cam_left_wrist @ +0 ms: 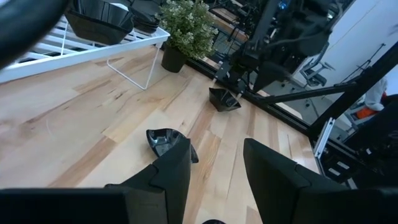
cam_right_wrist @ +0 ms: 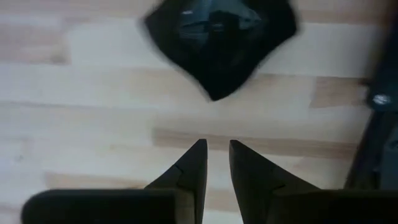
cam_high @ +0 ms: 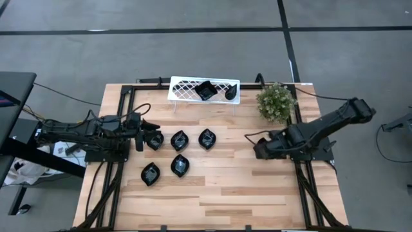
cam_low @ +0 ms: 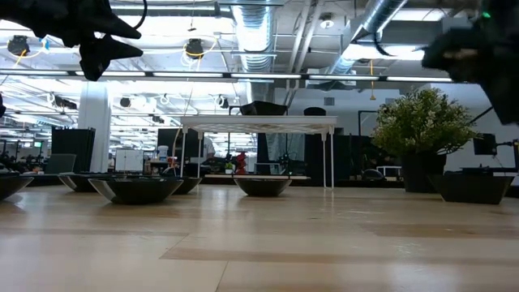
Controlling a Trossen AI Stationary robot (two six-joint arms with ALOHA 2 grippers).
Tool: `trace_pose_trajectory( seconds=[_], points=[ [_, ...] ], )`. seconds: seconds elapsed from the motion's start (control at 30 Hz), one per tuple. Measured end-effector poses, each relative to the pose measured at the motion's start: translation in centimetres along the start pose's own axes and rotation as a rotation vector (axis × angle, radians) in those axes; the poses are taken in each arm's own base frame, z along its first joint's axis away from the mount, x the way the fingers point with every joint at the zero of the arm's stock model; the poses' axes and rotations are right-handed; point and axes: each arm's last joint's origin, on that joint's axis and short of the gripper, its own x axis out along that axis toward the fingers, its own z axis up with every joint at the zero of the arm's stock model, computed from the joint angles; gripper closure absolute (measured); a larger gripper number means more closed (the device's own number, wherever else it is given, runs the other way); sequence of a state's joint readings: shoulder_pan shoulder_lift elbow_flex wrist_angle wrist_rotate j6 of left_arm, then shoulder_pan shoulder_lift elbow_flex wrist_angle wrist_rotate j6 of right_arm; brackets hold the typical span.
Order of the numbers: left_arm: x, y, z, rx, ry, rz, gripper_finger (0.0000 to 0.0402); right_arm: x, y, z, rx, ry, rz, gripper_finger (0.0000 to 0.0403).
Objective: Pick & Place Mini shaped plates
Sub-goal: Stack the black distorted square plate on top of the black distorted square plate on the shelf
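You have five black plates (cam_high: 179,140) lying on the table (cam_high: 219,193) left of centre in the high view: three in an upper row, two below. Their pointed tips run roughly up and down the frame. Two more sit on the white rack (cam_high: 183,89) at the top centre. One plant (cam_high: 276,102) stands to its right. Your left gripper (cam_high: 143,137) is beside the leftmost upper plate, fingers apart, holding nothing. Your right gripper (cam_right_wrist: 214,163), at centre right, is nearly closed and empty; a plate (cam_right_wrist: 219,37) lies just ahead of it.
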State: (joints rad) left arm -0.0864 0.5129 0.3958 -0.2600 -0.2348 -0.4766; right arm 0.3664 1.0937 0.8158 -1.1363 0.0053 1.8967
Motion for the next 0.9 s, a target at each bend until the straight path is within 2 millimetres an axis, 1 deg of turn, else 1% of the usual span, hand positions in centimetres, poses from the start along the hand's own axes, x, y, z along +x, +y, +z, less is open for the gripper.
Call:
trace_pose_trajectory(
  seconds=[0.17,0.5,0.8,0.9],
  points=[
    [0.0,0.0,0.1,-0.004,-0.006,-0.003,0.0252,1.7,-1.9,0.0,0.099,-0.045,-0.035,0.034],
    [0.0,-0.1,0.2,-0.007,-0.016,-0.009,0.0252,4.4,-2.7,0.2,0.128,-0.065,0.009,0.034],
    [0.0,-0.1,0.3,-0.01,-0.026,-0.013,0.0252,5.2,-3.3,0.5,0.142,-0.086,-0.014,0.034],
    [0.0,-0.1,0.3,-0.01,-0.029,-0.015,0.0252,5.2,-3.2,0.6,0.151,-0.125,0.009,0.034]
  ],
)
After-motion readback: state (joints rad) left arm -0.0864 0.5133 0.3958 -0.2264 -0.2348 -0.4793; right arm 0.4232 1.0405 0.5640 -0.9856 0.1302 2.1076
